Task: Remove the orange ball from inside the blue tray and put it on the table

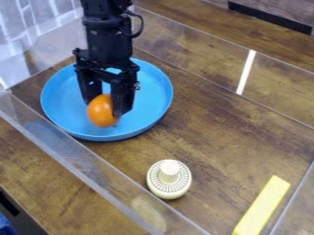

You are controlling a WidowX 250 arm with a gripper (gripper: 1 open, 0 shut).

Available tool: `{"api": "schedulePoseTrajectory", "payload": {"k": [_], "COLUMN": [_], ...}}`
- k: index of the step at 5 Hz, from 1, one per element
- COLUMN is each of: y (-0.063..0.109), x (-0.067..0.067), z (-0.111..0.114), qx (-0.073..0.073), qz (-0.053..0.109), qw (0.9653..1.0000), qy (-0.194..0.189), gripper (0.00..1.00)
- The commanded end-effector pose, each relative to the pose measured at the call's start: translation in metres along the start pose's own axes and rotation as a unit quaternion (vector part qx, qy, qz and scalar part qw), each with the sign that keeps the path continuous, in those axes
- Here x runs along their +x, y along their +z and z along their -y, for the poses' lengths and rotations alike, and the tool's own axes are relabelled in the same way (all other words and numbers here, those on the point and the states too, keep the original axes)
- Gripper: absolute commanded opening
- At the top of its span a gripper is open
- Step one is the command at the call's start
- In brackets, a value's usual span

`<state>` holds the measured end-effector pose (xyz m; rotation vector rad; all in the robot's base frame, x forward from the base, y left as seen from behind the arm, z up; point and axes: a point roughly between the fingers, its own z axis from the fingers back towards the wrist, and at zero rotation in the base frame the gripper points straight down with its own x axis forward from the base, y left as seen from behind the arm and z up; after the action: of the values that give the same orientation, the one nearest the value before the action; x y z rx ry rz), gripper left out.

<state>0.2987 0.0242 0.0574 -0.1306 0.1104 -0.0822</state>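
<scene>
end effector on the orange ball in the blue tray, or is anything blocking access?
Probably yes. The end effector points straight down into the blue tray, its fingers either side of the orange ball and apparently shut on it. Nothing else lies in the tray; the cream knob sits well clear on the table.

Dark brown wood-plank surface, visible grain and seams. Clear acrylic walls (73,161) run along the edges; near wall cuts diagonally across the foreground. Bright white light streak (247,71) reflects off the far panel. Pale blurred area upper left, black strip (273,13) top right.
</scene>
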Motion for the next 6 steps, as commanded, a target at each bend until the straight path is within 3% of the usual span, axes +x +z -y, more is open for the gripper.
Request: {"api": "schedulePoseTrajectory", "payload": {"k": [1, 6], "y": [0.0221, 0.0293], "x": [0.0094, 0.0120], "z": [-0.0007, 0.0081], "qx": [0.007, 0.006], "qz": [0.035, 0.031], "qw": [0.9994, 0.9994], "qy": [-0.002, -0.014], "gripper": [0.00, 0.00]}}
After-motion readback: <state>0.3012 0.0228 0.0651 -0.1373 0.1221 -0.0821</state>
